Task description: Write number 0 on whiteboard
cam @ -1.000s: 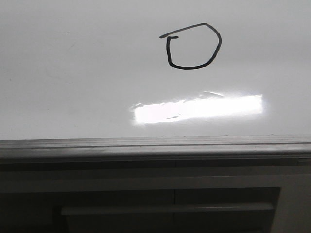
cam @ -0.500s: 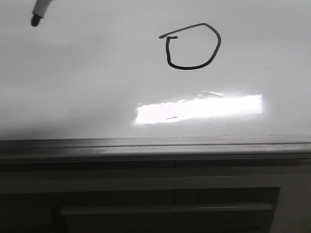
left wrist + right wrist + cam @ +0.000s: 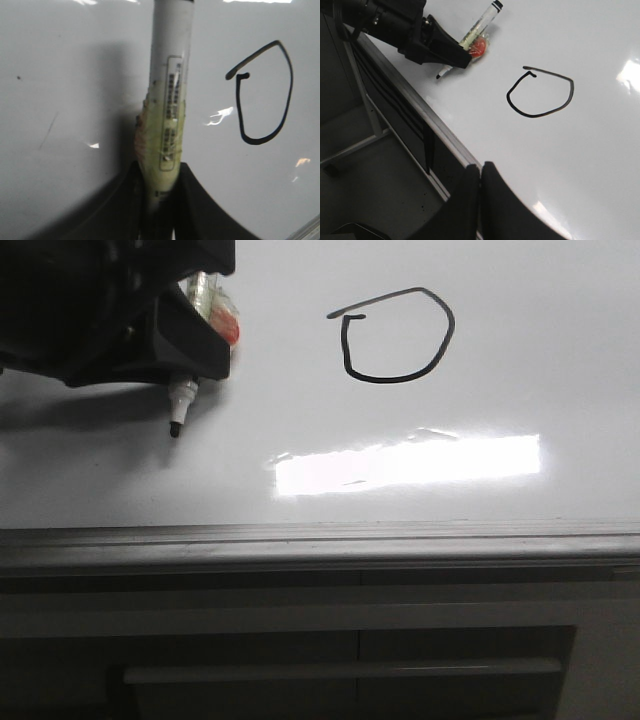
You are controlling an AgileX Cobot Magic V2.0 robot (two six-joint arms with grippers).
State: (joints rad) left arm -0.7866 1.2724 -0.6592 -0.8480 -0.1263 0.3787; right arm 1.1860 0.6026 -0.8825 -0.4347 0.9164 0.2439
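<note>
The number 0 (image 3: 392,380) is a lopsided black loop on the glossy whiteboard (image 3: 520,370), right of centre. It also shows in the left wrist view (image 3: 239,110) and the right wrist view (image 3: 535,115). My left gripper (image 3: 195,365) is at the upper left, shut on a clear marker (image 3: 183,400) with a red-orange wrap. The marker's black tip points down, low over the board left of the loop; I cannot tell if it touches. From the left wrist, the marker (image 3: 170,100) rises between the fingers (image 3: 195,200). My right gripper (image 3: 480,169) is shut and empty above the board's edge.
A grey metal rim (image 3: 400,535) runs along the board's near edge. Below it is a grey cabinet front with a long handle bar (image 3: 340,672). A bright rectangular glare (image 3: 410,465) lies under the loop. Beside the board, the right wrist view shows the floor and a metal frame leg (image 3: 365,110).
The left gripper has come in from the upper left with the marker. The tip has moved down and to the right, toward the loop. The loop is unchanged.
</note>
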